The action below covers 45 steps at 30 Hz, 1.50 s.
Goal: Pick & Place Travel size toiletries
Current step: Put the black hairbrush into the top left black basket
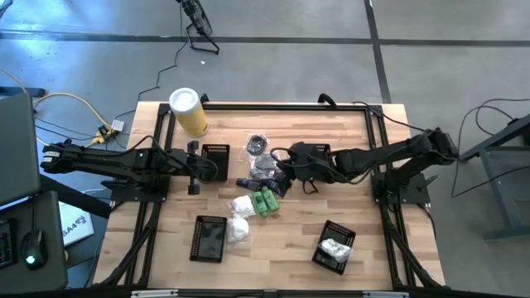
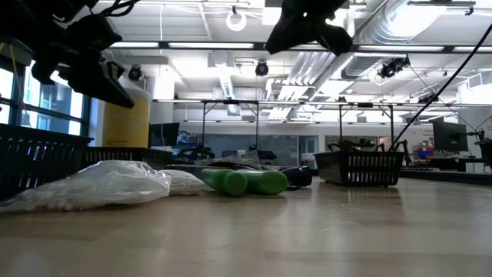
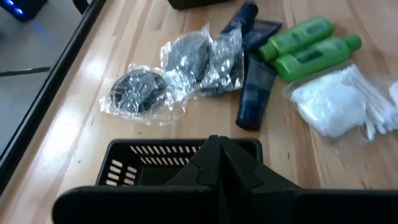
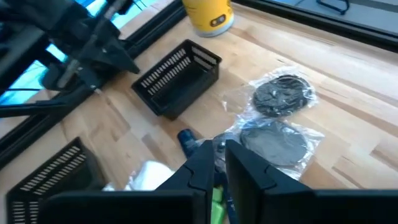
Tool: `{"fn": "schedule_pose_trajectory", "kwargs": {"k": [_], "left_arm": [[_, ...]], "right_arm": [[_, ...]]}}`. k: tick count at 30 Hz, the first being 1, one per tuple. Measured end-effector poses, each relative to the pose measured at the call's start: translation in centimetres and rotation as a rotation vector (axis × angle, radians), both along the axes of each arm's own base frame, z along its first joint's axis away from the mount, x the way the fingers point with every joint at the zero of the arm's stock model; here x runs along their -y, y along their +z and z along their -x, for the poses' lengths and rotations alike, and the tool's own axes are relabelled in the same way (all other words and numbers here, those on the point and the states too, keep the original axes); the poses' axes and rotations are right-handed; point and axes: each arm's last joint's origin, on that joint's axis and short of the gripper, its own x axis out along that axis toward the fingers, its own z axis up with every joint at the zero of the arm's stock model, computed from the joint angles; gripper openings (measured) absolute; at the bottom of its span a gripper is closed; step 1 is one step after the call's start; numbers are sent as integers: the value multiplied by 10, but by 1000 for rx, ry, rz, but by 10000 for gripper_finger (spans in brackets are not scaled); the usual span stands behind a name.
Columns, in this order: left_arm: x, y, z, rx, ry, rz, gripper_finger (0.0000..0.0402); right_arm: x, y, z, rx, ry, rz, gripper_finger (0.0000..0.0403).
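Wooden worktop (image 1: 281, 248): your toiletries lay bunched at its middle, between both arms.
Green bottles (image 1: 267, 202): two lay side by side, touching, just beside the dark blue tubes (image 3: 255, 93).
Clear packets (image 4: 283, 118): three lay overlapping, each with a dark disc inside.
White packets (image 1: 240, 217): they rested near the front left basket (image 1: 209, 238); another sat inside the front right basket (image 1: 334, 247).
Right gripper (image 4: 216, 163): it hung over the pile, fingers nearly together with a narrow gap; you could not tell whether they pinched anything.
Left gripper (image 3: 217, 155): its fingers were pressed together, empty, above the back basket (image 1: 216, 157).
Yellow canister (image 1: 188, 111): it stood at the back left.
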Motion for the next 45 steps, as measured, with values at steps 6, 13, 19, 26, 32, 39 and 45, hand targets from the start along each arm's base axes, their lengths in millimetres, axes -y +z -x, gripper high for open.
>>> {"fn": "schedule_pose_trajectory", "kwargs": {"k": [6, 13, 19, 26, 32, 39, 45], "left_arm": [[0, 14, -7, 160, -15, -9, 0], [0, 17, -10, 183, -32, -49, 0], [0, 17, -25, 168, -32, -49, 0], [-1, 34, -62, 75, -71, -137, 0], [-26, 37, -93, -49, 3, -120, 0], [-58, 42, -121, -143, -22, -135, 0], [-84, 37, -136, -150, 18, 31, 0]], "right_arm": [[2, 1, 1, 2, -7, 13, 15], [1, 2, 1, -4, 18, 22, 4], [0, 11, 6, 8, 112, 11, 3], [-5, 28, 21, 10, 270, 81, 4], [-12, 42, 36, 32, 256, 143, 4], [-30, 48, 66, -19, 178, 166, 4], [-40, 52, 87, -19, 99, 188, 4]]}}
